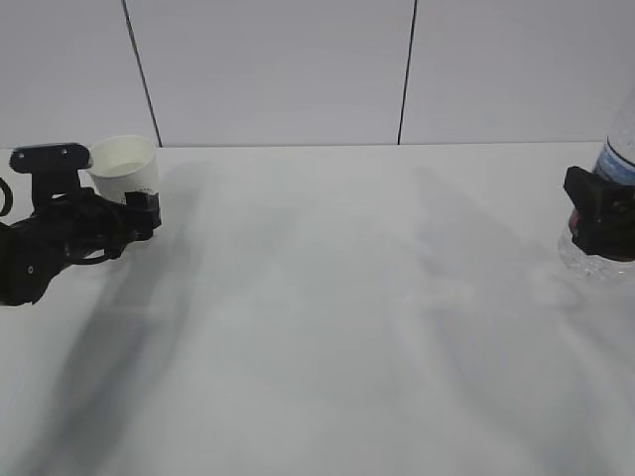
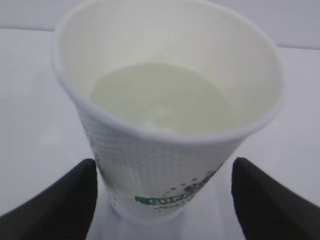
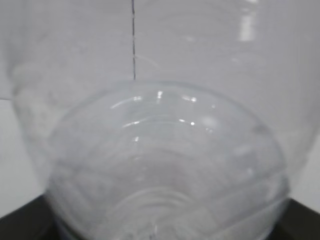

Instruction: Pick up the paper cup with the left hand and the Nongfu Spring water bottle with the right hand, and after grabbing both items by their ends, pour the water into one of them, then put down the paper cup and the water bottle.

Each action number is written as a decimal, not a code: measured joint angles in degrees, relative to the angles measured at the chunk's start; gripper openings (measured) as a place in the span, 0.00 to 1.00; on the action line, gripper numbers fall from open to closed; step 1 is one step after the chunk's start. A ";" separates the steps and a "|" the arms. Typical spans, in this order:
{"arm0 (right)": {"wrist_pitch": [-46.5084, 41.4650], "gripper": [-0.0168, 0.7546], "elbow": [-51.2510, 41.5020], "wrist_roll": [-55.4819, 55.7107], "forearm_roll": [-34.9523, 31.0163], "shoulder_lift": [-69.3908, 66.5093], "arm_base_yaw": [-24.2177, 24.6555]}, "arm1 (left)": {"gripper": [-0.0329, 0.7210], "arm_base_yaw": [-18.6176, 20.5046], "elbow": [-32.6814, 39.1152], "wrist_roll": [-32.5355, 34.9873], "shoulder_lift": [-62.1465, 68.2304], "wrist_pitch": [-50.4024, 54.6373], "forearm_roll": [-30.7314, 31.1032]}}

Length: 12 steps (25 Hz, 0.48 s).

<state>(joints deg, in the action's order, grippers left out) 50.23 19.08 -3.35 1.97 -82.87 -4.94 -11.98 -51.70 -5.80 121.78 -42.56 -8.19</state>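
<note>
Exterior view: the paper cup [image 1: 127,169] stands upright on the white worktop [image 1: 327,317] at about nine o'clock, far left. The left tool [image 1: 142,211] sits low around the cup's base. At three o'clock, cut by the frame edge, the Nongfu Spring water bottle [image 1: 617,159] is held up off the worktop with the right tool [image 1: 601,218] around its lower part — the two task items are well apart.

Left wrist view: the cup fills the frame, the water [image 2: 162,97] pooled inside it (a green logo shows low on the dimpled wall). The black fingers [image 2: 60,205] flank its base with a gap on each side, so the left tool is open.

Right wrist view: the bottle's clear body [image 3: 165,165] fills the frame — the right tool's jaws show only as dark slivers at five and seven o'clock, pressed against it, closed on the bottle.
</note>
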 joint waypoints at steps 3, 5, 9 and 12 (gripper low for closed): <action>0.86 0.70 0.00 0.11 0.00 0.00 0.00 | 0.86 0.00 1.20 0.00 -0.98 0.00 -0.09; 1.23 0.70 0.00 0.11 0.00 0.00 0.00 | 0.86 0.00 2.11 0.00 -1.35 0.00 -0.13; 1.20 0.70 0.00 0.11 0.00 0.00 0.00 | 0.85 0.00 4.23 0.00 -2.96 0.00 -0.22; 1.20 0.70 0.00 0.11 0.00 0.00 0.00 | 0.84 0.00 5.91 0.00 -4.83 -0.71 -0.26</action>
<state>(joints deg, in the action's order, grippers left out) 51.43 19.08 -3.25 1.97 -82.87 -4.94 -11.98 -45.79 -5.80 116.95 -43.27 -8.46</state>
